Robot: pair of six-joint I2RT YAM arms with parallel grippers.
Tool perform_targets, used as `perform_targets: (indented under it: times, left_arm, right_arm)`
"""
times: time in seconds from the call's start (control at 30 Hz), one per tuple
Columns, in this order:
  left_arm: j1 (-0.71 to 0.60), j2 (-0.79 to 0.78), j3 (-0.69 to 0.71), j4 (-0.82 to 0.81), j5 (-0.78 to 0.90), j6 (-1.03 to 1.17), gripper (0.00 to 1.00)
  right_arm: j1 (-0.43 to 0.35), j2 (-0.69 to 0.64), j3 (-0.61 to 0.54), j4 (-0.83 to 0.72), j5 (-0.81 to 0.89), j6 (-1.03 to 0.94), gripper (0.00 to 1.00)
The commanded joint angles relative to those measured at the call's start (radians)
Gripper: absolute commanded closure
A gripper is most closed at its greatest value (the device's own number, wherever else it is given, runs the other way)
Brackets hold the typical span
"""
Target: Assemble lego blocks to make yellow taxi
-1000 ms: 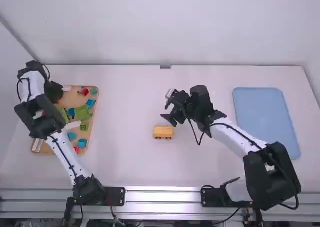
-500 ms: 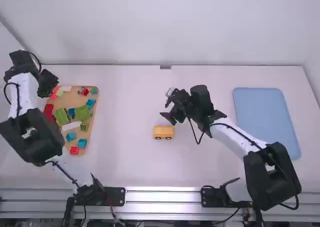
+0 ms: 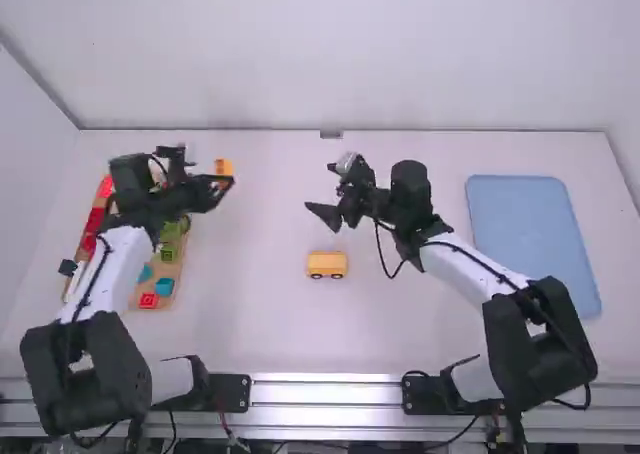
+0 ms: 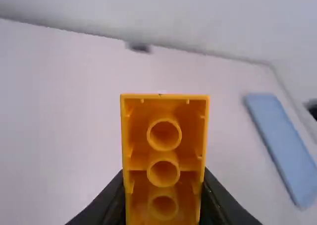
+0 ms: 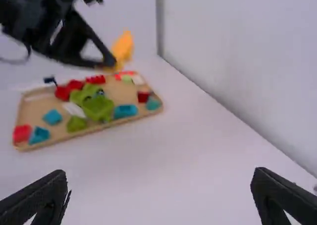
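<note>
- Taxi, as a whole: in two separate yellow parts, with the joining to come. The step in hand looks like bringing the upper block from the tray side to the wheeled body.
- Tabletop (image 3: 300, 339): white, carrying the body near its middle, well apart from the block.
- Wooden tray (image 5: 115, 89): at the left arm's side, holding red, blue, green and pale pieces.
- Left tool (image 3: 223, 182): gripping the yellow block (image 4: 163, 180) above the tabletop, just beside the tray. The next move calls for handing it to the right tool, then turning its hollow side down and lining it up before pressing.
- Right tool (image 3: 319, 186): open, nothing between its fingers, near the body. The left tool could steady that body while the block goes on; otherwise the wheels might let it roll under the push.
- Yellow body (image 3: 326, 263): a long, low piece, orange-yellow, upright on the tabletop. I cannot make out its studs.
- Yellow block: a deep orange-yellow oblong, hollow underneath, with its open side towards the left wrist camera. It looks stiff and easy to hold, though a crooked press could leave it tilted.
- Wheels (image 3: 335, 276): small and dark, under the body.
- Round tubes (image 4: 164, 173): three in a row inside the block, with thin ribs at the walls.
</note>
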State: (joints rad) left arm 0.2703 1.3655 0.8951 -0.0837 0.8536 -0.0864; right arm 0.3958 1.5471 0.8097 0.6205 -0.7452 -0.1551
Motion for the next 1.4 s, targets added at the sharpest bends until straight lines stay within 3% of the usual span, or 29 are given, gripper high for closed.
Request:
perform_targets:
  times: [0.0, 0.13, 0.2, 0.33, 0.43, 0.63, 0.93, 1.13, 1.37]
  left_arm:
    - [-0.084, -0.026, -0.096, 0.113, 0.224, 0.056, 0.73]
    - [-0.220, -0.018, -0.200, 0.372, 0.320, 0.058, 0.73]
    - [-0.298, -0.018, -0.259, 0.538, 0.315, 0.032, 0.73]
    - [-0.366, -0.007, -0.304, 0.696, 0.309, -0.008, 0.73]
    - [-0.385, 0.006, -0.311, 0.739, 0.310, -0.014, 0.73]
    - [-0.387, 0.068, -0.311, 0.836, 0.309, -0.052, 0.73]
    - [-0.388, 0.162, -0.311, 0.999, 0.330, -0.082, 0.74]
    - [-0.389, 0.164, -0.311, 1.029, 0.336, -0.082, 0.73]
    - [-0.387, 0.164, -0.311, 1.032, 0.336, -0.082, 0.73]
  right_arm:
    - [-0.036, 0.051, 0.016, 0.055, -0.207, 0.125, 0.02]
    - [-0.086, 0.137, 0.068, 0.137, -0.411, 0.236, 0.01]
    - [-0.109, 0.206, 0.122, 0.190, -0.591, 0.292, 0.02]
    - [-0.122, 0.273, 0.190, 0.217, -0.757, 0.315, 0.15]
    - [-0.117, 0.283, 0.213, 0.208, -0.809, 0.315, 0.18]
    - [-0.080, 0.283, 0.219, 0.214, -0.814, 0.312, 0.24]
    - [-0.055, 0.283, 0.219, 0.214, -0.800, 0.316, 0.45]
    - [-0.055, 0.283, 0.219, 0.211, -0.798, 0.315, 0.50]
    - [-0.055, 0.283, 0.219, 0.210, -0.766, 0.315, 0.65]
